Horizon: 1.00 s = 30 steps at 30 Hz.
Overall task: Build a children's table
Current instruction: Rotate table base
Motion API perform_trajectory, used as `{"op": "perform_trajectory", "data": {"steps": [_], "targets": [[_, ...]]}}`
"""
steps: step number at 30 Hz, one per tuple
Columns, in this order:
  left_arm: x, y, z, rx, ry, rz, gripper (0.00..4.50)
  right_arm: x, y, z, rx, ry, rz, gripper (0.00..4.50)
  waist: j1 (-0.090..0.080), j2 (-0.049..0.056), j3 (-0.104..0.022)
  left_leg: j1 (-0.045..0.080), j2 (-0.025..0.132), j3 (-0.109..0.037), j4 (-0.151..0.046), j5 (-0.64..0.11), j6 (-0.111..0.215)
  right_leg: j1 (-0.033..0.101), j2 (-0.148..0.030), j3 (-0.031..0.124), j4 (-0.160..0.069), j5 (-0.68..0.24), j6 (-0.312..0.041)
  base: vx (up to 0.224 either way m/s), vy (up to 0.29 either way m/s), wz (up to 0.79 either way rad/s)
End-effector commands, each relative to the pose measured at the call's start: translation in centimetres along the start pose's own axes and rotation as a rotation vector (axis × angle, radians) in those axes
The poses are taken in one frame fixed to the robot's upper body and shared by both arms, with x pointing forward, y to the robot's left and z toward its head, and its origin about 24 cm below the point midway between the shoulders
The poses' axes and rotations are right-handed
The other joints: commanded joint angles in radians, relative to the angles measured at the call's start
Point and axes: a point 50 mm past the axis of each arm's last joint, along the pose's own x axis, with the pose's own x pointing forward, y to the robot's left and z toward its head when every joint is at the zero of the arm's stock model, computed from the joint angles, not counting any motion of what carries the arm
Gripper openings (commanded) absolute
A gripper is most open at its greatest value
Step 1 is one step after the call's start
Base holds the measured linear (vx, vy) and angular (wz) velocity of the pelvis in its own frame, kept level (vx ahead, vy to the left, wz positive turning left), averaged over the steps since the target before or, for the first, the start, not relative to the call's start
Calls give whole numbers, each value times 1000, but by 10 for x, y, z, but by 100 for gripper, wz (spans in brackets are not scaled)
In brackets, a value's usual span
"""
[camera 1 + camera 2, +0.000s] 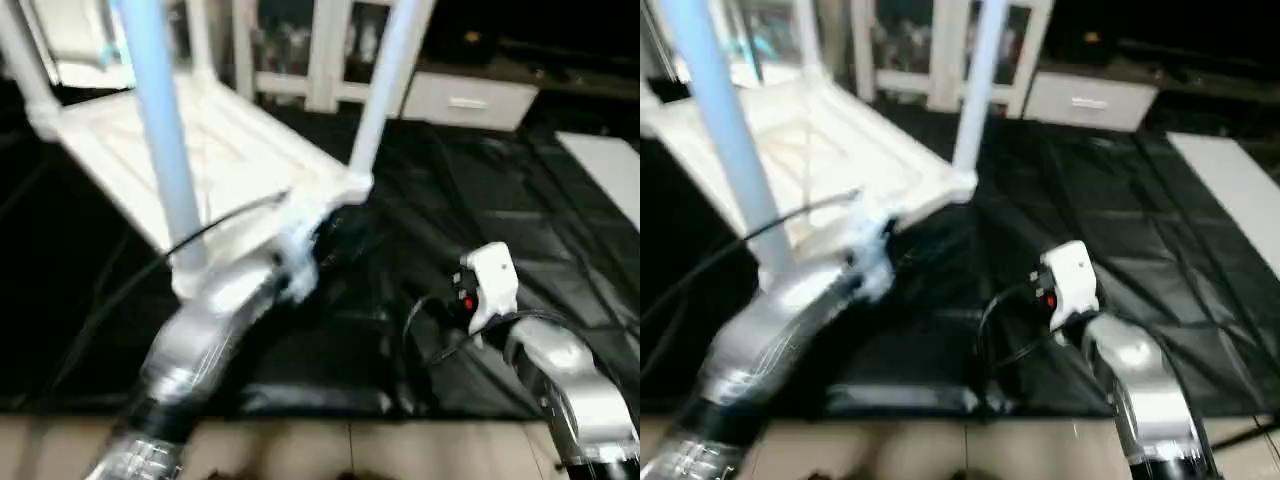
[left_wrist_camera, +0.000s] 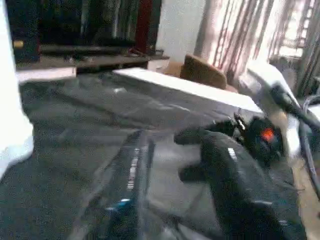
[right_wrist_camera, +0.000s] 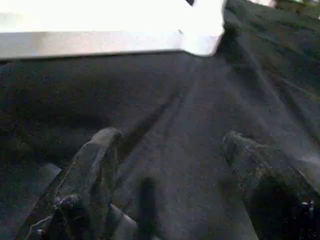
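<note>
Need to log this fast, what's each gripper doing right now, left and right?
Left gripper: open, holding nothing, over the black sheet.
Right gripper: open, empty, near the tabletop.

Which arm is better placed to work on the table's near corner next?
Left, probably. Its gripper sits right by the near corner socket of the upside-down top. The right gripper hangs open over bare black sheet, apart from the table.

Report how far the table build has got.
Done: the top lies upside down on the black sheet with at least three legs standing in corner sockets. In hand: nothing; the right end effector is open over the sheet. Left: the fourth corner can't be judged; the table still needs turning upright.
</note>
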Motion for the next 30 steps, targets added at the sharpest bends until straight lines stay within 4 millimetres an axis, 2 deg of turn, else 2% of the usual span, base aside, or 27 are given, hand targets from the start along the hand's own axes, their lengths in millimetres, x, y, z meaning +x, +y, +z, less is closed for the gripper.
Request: {"op": "perform_trajectory", "data": {"steps": [1,2,4,6,7,9,10,11,13,14,15,16,17,18,20,21,24,27,28,30], "targets": [[-15,0,5,-11,3,-7,228,-1,3,10,-12,-52,44,352,-2,15,-53,14,35,-20,-85,-351,-18,40,-43,32,-85,-434,-86,0,0,0],[-15,0,5,-11,3,-7,228,-1,3,10,-12,-52,44,352,-2,15,-53,14,35,-20,-85,-351,-18,40,-43,32,-85,-434,-86,0,0,0],[-55,10,-7,-26,86,58,236,-1,7,12,-21,-69,83,352,-3,16,-51,12,34,-22,-88,-353,-18,39,-40,33,-83,-423,-79,0,0,0],[-63,13,-7,-43,92,74,241,-1,7,12,-21,-70,85,352,-5,20,-53,11,32,-22,-90,-349,-21,41,-39,33,-80,-417,-79,0,0,0],[-74,16,-5,-65,88,97,259,-1,7,12,-21,-72,86,352,-5,23,-55,17,32,-21,-88,-347,-27,38,-37,33,-76,-393,-88,0,0,0],[-78,17,-4,-70,91,98,274,-1,7,12,-21,-72,86,352,-5,23,-53,19,33,-19,-89,-349,-28,36,-34,35,-76,-360,-105,0,0,0],[-95,19,-1,-92,101,99,280,-2,7,12,-23,-73,87,352,0,28,-53,23,32,-17,-89,-352,-31,34,-34,37,-73,-340,-117,0,0,0],[-95,19,-1,-92,101,99,291,-2,7,12,-23,-73,87,352,-1,27,-54,20,32,-18,-90,-348,-31,38,-35,37,-71,-333,-119,0,0,0],[-105,22,0,-87,109,110,318,-2,7,12,-23,-74,86,352,-2,28,-54,20,31,-17,-91,-336,-31,39,-34,37,-69,-312,-122,0,0,0],[-111,26,2,-82,110,142,318,-2,7,12,-23,-75,85,352,-2,29,-54,19,31,-17,-91,-332,-31,42,-34,37,-68,-307,-122,0,0,0],[-117,30,2,-80,111,168,321,-2,7,12,-23,-76,86,352,-1,32,-55,23,32,-16,-90,-325,-31,39,-34,38,-67,-289,-127,0,0,0],[-125,35,3,-77,122,195,324,-3,7,12,-24,-77,87,352,-1,30,-55,21,29,-15,-89,-322,-29,42,-34,38,-67,-287,-128,0,0,0],[-135,40,2,-74,146,220,324,-3,7,11,-25,-77,88,352,-1,31,-55,20,27,-16,-88,-322,-27,43,-35,38,-66,-297,-123,0,0,0],[-142,42,1,-75,166,229,353,-3,7,11,-26,-76,89,352,-2,30,-55,19,26,-15,-88,-323,-24,44,-35,39,-67,-310,-117,0,0,0],[-152,45,1,-74,199,243,360,-4,7,10,-27,-75,89,352,-4,30,-53,19,29,-19,-92,-335,-29,44,-37,39,-68,-339,-112,0,0,0],[-161,48,1,-78,216,258,360,-4,7,10,-29,-74,89,352,-4,32,-53,25,29,-18,-91,-351,-31,38,-35,39,-70,-353,-113,0,0,0],[-179,54,1,-80,272,290,399,-3,7,10,-33,-72,90,352,-5,32,-50,27,29,-18,-93,-377,-36,36,-35,39,-73,-376,-112,0,0,0],[-187,55,-1,-77,316,288,408,-4,6,9,-35,-71,91,352,-5,32,-47,30,30,-21,-94,-412,-39,32,-38,40,-79,-431,-101,0,0,0],[-191,58,0,-66,318,310,430,-4,6,9,-37,-70,91,352,-3,33,-47,33,29,-21,-92,-422,-39,29,-38,40,-82,-448,-96,0,0,0],[-194,62,3,-61,304,330,440,-3,6,9,-40,-70,91,352,-3,34,-47,33,29,-23,-94,-429,-42,29,-39,39,-82,-455,-93,0,0,0]]}}
